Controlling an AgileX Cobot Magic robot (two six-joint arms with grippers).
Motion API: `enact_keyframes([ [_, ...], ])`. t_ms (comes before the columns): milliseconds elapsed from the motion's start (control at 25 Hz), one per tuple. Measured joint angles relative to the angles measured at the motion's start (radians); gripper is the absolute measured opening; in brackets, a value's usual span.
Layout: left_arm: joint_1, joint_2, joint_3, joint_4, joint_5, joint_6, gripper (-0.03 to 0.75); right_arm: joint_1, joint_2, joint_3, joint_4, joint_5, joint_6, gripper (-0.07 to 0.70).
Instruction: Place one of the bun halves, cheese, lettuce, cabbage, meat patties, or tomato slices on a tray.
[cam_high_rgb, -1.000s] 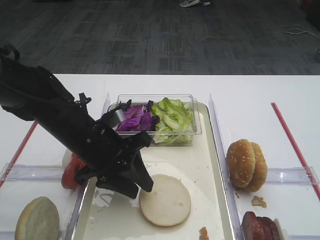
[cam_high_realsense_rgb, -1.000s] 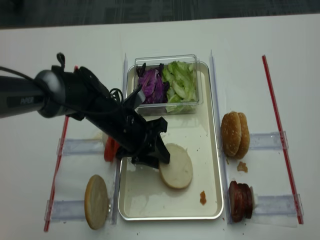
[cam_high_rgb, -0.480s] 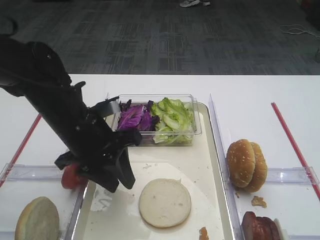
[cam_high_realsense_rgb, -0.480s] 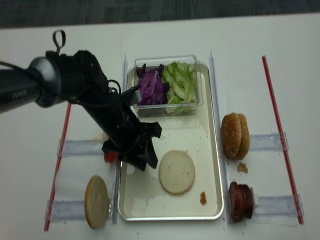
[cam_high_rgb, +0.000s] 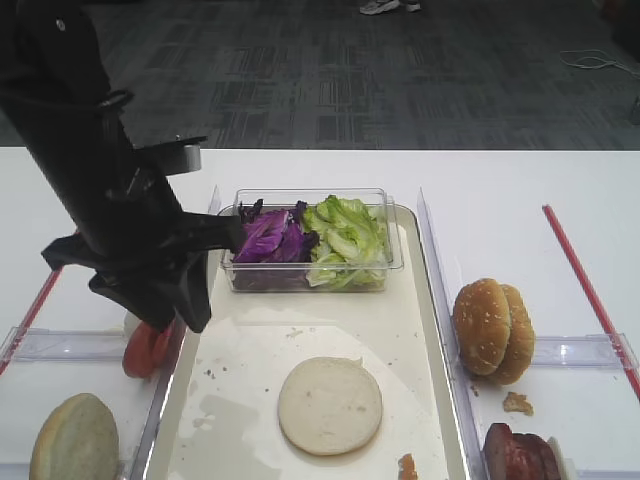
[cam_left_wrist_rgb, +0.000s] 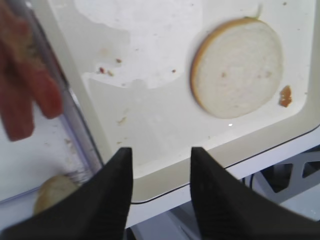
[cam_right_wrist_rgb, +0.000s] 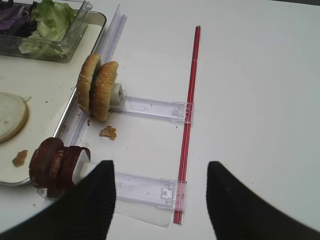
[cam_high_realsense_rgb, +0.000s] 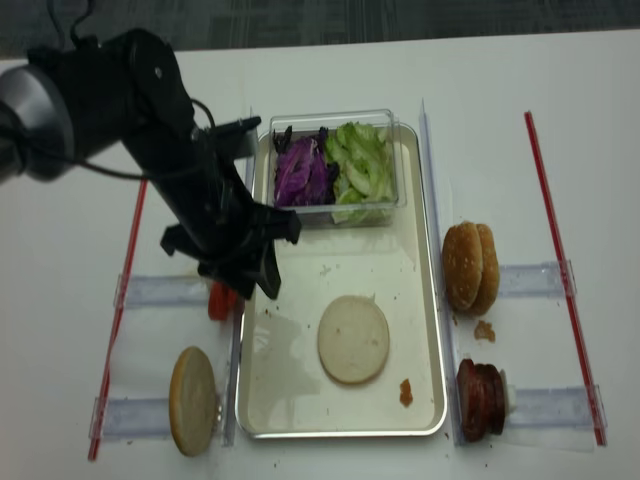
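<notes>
— Bun half (cam_high_rgb: 330, 405) lies cut face up on the tray (cam_high_rgb: 425, 330), nearer us than the clear box (cam_high_rgb: 312, 240) of lettuce (cam_high_rgb: 348, 232) and cabbage (cam_high_rgb: 268, 237).

— Handles how?

— Light, soft, crumbly, I'd say; pinch it gently across the rim. Liner looks smeared, maybe slick.

— And the pincers?

— Left gripper (cam_left_wrist_rgb: 161, 192) hangs over the tray's left edge, jaws apart, empty. Right gripper (cam_right_wrist_rgb: 160, 200) hovers off the tray's right over white table (cam_right_wrist_rgb: 260, 75), also parted. Dark carpet beyond, I think.
</notes>
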Motion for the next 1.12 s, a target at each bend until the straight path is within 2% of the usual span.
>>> enact_keyframes([
  [200,0.0,-0.032,-0.053,0.167,0.031,-0.104,0.267,0.0,0.0,0.0,0.0,0.0,0.0,0.427],
  [440,0.0,-0.053,-0.07,0.351,0.035,-0.19,0.296,0.0,0.0,0.0,0.0,0.0,0.0,0.427],
  [720,0.009,-0.053,-0.07,0.38,0.037,-0.21,0.314,0.0,0.0,0.0,0.0,0.0,0.0,0.427],
  [1120,0.184,-0.128,-0.066,0.394,0.039,-0.182,0.317,0.0,0.0,0.0,0.0,0.0,0.002,0.427],
])
